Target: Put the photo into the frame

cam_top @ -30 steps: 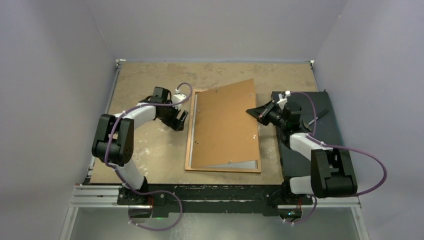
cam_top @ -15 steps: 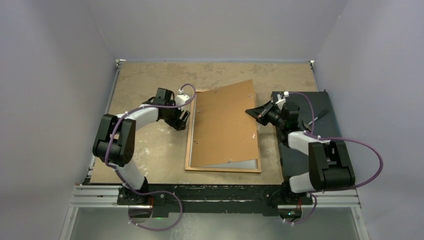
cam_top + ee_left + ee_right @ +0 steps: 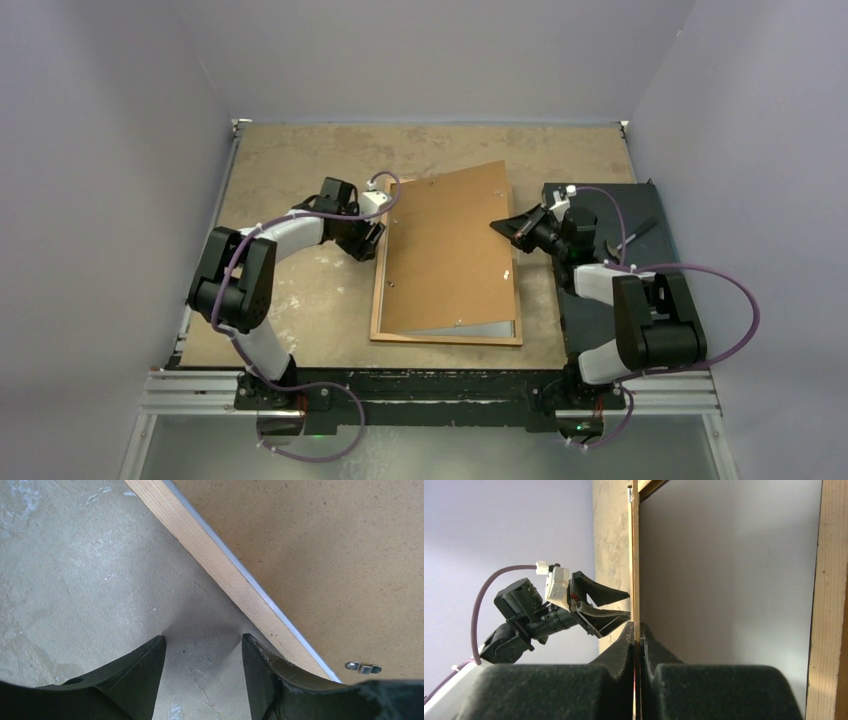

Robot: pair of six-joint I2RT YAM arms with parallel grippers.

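1. The frame [image 3: 445, 340] lay flat in the middle of the counter [image 3: 300, 150], its long axis running away from the arm bases.
2. The backing board [image 3: 450, 250] sat tilted over it, left edge low by the frame's left rail and right edge raised.
3. The right tool [image 3: 505, 226] was pressed together on that raised right edge, pinching the thin board between its tips.
4. The left tool [image 3: 202, 639] was spread, with only bare counter between its fingers [image 3: 145, 675].
5. It sat just outside the left rail, along the far half. The rail lay immediately to its right, crossing the wrist view on a diagonal. I could not tell whether the nearer finger touched the wood.
6. I saw no printed face of the photo in any view. A pale grey sheet [image 3: 487, 328] filled the opening under the board, but I couldn't tell whether it was the photo's blank back or glazing.
7. My judgement was that the next move turned on that rail to the right of the left tool, and that arm was the nearer one.
8. Open counter lay to the left and far side. The right side was tighter, with the black slab [image 3: 640, 270] under the right arm.
9. The gap beneath the board opened rightward.
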